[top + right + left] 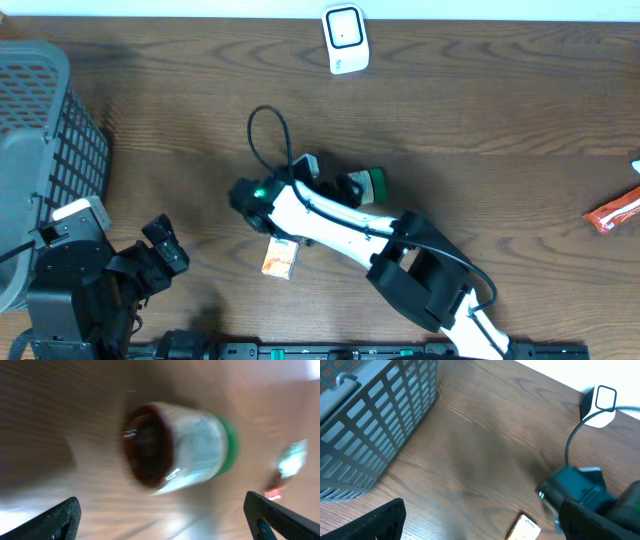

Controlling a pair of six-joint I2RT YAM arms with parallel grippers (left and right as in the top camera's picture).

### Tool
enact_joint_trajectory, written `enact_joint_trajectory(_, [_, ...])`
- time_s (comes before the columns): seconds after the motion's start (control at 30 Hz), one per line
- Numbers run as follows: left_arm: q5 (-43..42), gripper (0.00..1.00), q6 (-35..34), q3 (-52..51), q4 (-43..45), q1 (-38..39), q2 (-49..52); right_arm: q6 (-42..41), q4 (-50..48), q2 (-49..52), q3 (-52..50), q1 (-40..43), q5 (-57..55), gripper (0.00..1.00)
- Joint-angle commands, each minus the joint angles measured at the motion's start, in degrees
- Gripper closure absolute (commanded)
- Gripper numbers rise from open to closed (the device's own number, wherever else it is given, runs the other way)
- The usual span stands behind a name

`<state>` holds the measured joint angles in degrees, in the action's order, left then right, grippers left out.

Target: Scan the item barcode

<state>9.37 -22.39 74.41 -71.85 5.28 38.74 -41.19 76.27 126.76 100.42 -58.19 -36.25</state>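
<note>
The white barcode scanner point(345, 38) stands at the table's far edge and also shows at the top right of the left wrist view as the scanner point(600, 405). A jar with dark contents and a green lid point(370, 184) lies on its side at the table's middle. My right gripper point(345, 187) is right at it, open. In the blurred right wrist view the jar point(175, 447) lies just ahead of the open right gripper point(165, 520), not between its fingers. My left gripper point(170, 246) stands open and empty at the near left, and its wrist view shows the left gripper point(480, 530) above bare wood.
A grey mesh basket point(40, 150) fills the left side. A small orange and white packet point(280, 258) lies under the right arm, and a red packet point(612, 212) lies at the right edge. A black cable point(262, 130) loops above the right wrist.
</note>
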Motion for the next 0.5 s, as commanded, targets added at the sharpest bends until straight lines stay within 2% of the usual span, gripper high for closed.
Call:
enact_joint_trajectory(0.0, [0.55,0.02,0.72,-0.33,-0.13,-0.28,0.11,-7.61,0.04,-2.19,7.28,0.15,12.9,0.01])
enact_joint_trajectory(0.1, [0.55,0.02,0.72,-0.33,-0.2,-0.28,0.11,-10.69,0.04,-4.02,12.28,1.73,16.48,0.07])
enact_joint_trajectory(0.2, [0.55,0.02,0.72,-0.33,-0.68,-0.28,0.11,-13.77,-0.31,-5.14,13.81,5.01,18.71,0.01])
enact_joint_trajectory(0.27, [0.55,0.02,0.72,-0.33,-1.25,-0.28,0.11,-14.78,-0.44,-5.11,13.77,8.76,23.98,0.01])
enact_joint_trajectory(0.3, [0.55,0.02,0.72,-0.33,-1.44,-0.28,0.11,-14.73,-0.76,-4.76,13.57,10.82,27.36,0.04])
enact_joint_trajectory(0.33, [0.55,0.02,0.72,-0.33,-1.66,-0.28,0.11,-14.73,-1.64,-4.57,13.05,13.86,31.28,0.18])
enact_joint_trajectory(0.4, [0.55,0.02,0.7,-0.33,-1.64,-0.28,0.11,-14.69,-2.97,-4.28,12.48,17.46,33.03,0.41])
enact_joint_trajectory(0.43, [0.52,0.02,0.72,-0.33,-1.64,-0.28,0.11,-14.69,-3.58,-4.24,12.33,18.88,32.98,0.51])
enact_joint_trajectory(0.47, [0.55,0.02,0.7,-0.33,-1.64,-0.28,0.11,-14.67,-4.26,-4.2,12.2,20.02,32.79,0.57])
